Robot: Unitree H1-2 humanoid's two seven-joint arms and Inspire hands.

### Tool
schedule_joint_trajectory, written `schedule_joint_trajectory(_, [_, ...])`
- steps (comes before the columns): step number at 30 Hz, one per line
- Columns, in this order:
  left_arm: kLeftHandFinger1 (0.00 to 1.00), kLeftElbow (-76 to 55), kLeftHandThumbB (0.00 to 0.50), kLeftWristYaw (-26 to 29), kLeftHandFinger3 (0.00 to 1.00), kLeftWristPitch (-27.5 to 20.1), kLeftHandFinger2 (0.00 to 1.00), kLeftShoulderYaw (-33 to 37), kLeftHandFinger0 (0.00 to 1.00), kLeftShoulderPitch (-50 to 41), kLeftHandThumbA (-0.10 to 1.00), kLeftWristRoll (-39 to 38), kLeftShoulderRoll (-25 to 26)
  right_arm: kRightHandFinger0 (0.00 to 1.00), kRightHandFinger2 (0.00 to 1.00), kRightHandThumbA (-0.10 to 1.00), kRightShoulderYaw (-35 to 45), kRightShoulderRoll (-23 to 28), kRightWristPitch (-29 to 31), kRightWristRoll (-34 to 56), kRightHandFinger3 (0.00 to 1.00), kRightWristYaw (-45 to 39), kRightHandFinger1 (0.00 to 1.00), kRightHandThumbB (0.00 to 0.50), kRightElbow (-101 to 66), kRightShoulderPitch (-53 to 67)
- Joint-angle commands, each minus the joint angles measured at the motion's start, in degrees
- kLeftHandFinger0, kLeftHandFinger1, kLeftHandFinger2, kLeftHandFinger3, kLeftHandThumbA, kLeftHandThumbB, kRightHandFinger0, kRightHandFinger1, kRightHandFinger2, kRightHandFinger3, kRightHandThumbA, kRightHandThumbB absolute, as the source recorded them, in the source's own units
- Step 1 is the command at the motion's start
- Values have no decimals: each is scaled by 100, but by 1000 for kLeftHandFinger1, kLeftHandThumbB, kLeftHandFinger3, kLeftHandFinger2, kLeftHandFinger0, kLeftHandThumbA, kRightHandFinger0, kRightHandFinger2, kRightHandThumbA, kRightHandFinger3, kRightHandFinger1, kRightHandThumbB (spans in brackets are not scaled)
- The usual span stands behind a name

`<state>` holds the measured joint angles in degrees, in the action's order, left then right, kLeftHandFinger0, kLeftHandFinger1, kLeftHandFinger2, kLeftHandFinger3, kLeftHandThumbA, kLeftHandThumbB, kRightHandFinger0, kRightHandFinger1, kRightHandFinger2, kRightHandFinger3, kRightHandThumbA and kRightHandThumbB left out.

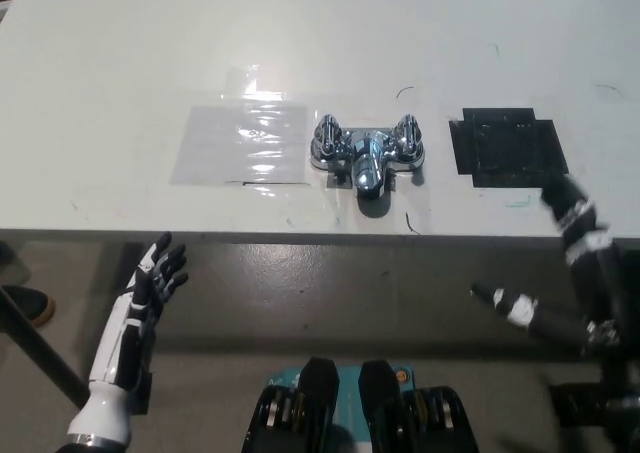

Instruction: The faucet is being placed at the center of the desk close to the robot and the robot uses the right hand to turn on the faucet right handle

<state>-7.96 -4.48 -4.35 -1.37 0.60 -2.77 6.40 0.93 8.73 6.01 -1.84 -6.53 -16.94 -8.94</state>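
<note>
Desk (120, 63): white top filling the upper half of the view. Its near edge runs straight across the middle.
Clear sheet (240, 143): shiny see-through film lying flat on the desk, just at nine o'clock of the faucet.
Black patch (510, 145): dark taped square flat on the desk, at three o'clock of the faucet and apart from it.
Right hand (598, 283): black, at four o'clock in the view, off the desk's near edge. It is open and empty, with its fingers (568, 208) apart. One points to twelve o'clock, its tip over the desk top at the black patch's lower right corner. Another reaches toward nine o'clock over the floor.
Left hand (152, 285): white, resting at seven o'clock in the view, below the desk edge. It is held upright and empty, with its fingers spread.
Faucet (367, 155): chrome, at the desk's centre near the near edge, with its spout pointing to six o'clock. It lies at ten o'clock from the right hand, well apart from it.
Right handle (408, 133): chrome knob at the faucet's two o'clock end, the side nearer the black patch. Nothing touches it.
</note>
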Motion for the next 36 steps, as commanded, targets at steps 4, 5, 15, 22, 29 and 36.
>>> schedule_joint_trajectory(4, [1000, -301, 271, -171, 1000, -252, 1000, 72, 1000, -17, 1000, -94, 83, 1000, 1000, 1000, -136, 1350, -2789, -707, 1000, -795, 1000, 187, -513, -2118])
schedule_joint_trajectory(5, [1000, -263, 281, -197, 1000, -317, 1000, 84, 1000, -19, 1000, -116, 83, 1000, 1000, 1000, -214, 1485, -2878, -764, 1000, -886, 1000, 174, -354, -2384])
schedule_joint_trajectory(15, [1000, -233, 243, -169, 1000, -418, 1000, 136, 1000, -56, 1000, -90, 2, 1000, 1000, 1000, -1147, 1807, -3294, -1092, 1000, -1853, 1000, 214, 2210, -4993])
schedule_joint_trajectory(22, [1000, -201, 239, -119, 1000, -381, 1000, 107, 1000, -94, 1000, -84, -28, 1000, 1000, 1000, -2074, 1539, -3272, -1369, 1000, -2205, 1000, 209, 4012, -6353])
schedule_joint_trajectory(29, [1000, -110, 210, -155, 1000, -509, 1000, 66, 1000, -174, 1000, -175, 5, 1000, 1000, 1000, -3028, 934, -3079, -1869, 1000, -2489, 1000, 209, 6124, -7580])
schedule_joint_trajectory(36, [1000, -52, 220, -149, 1000, -543, 1000, 61, 1000, -180, 1000, -156, 15, 1000, 1000, 1000, -3698, 324, -2731, -2121, 1000, -2675, 1000, 213, 8194, -8563])
